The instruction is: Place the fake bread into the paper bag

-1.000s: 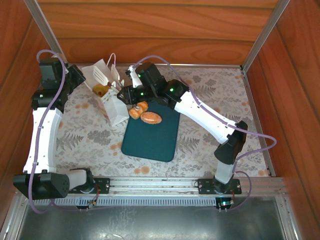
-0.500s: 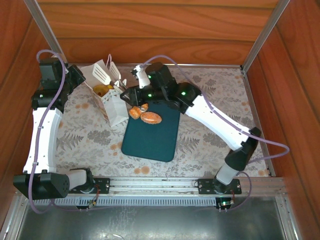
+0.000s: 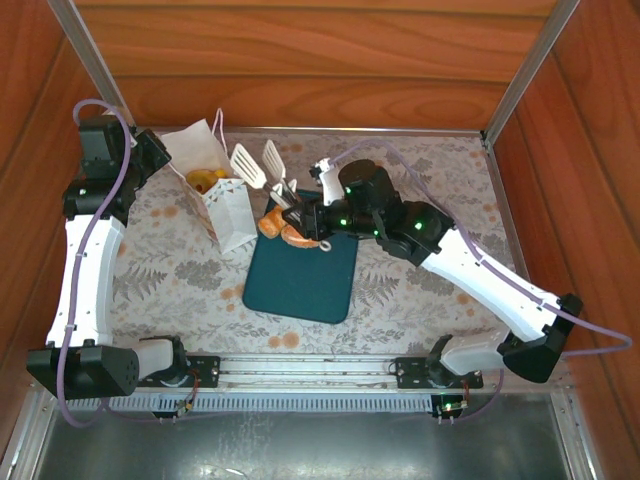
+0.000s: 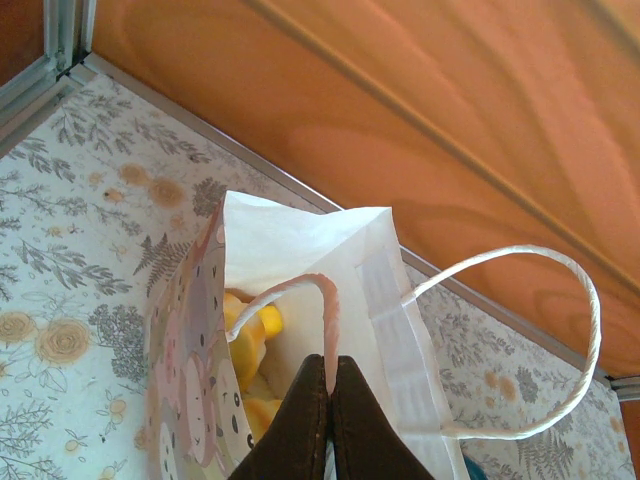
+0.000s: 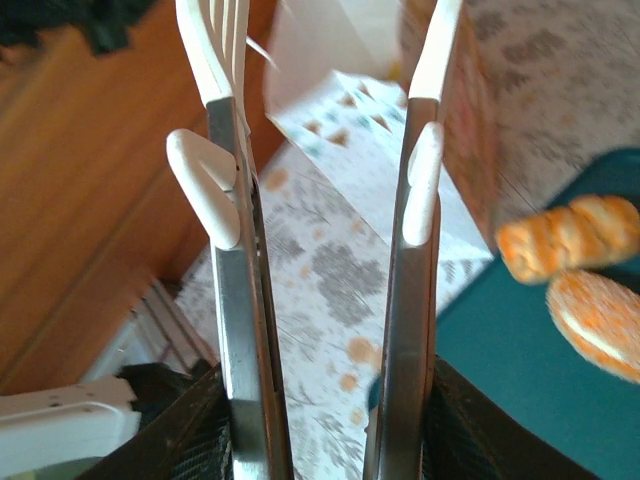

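Two glossy orange-brown toy pastries (image 3: 272,223) on dark teal rectangular tray (image 3: 300,285) | right gripper (image 5: 325,90) spread apart, empty, beside white pastel-printed paper bag (image 3: 222,205) | left gripper (image 4: 328,368) clenched, apparently on bag rim

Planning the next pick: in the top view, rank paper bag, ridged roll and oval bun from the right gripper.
1. ridged roll, on the tray
2. oval bun, right of the roll
3. paper bag, left of the right gripper
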`<state>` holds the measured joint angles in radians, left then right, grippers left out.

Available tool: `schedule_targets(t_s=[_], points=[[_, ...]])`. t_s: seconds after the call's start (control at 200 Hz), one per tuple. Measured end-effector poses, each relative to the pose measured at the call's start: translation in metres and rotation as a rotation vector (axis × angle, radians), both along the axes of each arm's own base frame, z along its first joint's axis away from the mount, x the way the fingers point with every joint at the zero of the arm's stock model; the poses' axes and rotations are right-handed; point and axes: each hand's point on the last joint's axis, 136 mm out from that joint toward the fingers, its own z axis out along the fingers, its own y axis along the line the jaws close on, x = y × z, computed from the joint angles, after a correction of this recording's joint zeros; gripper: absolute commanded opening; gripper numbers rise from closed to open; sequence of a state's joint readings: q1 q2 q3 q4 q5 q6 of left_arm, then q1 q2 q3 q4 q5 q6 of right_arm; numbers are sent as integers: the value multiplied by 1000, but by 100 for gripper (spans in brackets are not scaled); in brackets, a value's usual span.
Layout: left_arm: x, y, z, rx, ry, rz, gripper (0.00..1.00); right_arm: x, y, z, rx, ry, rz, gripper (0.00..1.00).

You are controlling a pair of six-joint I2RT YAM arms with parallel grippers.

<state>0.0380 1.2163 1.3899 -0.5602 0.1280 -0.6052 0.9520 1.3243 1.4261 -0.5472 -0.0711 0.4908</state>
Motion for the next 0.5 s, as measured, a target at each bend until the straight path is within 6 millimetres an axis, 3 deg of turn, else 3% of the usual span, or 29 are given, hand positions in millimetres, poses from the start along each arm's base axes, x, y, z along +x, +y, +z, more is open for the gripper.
schedule_targets(t_s=[0.245,0.5], points=[[0,0,0,-2,0,1,0,9,-30,-65,-180,75,-99,47],[0,0,0,-2,0,2,0,11,-59,-113,-315,137,-167,52]])
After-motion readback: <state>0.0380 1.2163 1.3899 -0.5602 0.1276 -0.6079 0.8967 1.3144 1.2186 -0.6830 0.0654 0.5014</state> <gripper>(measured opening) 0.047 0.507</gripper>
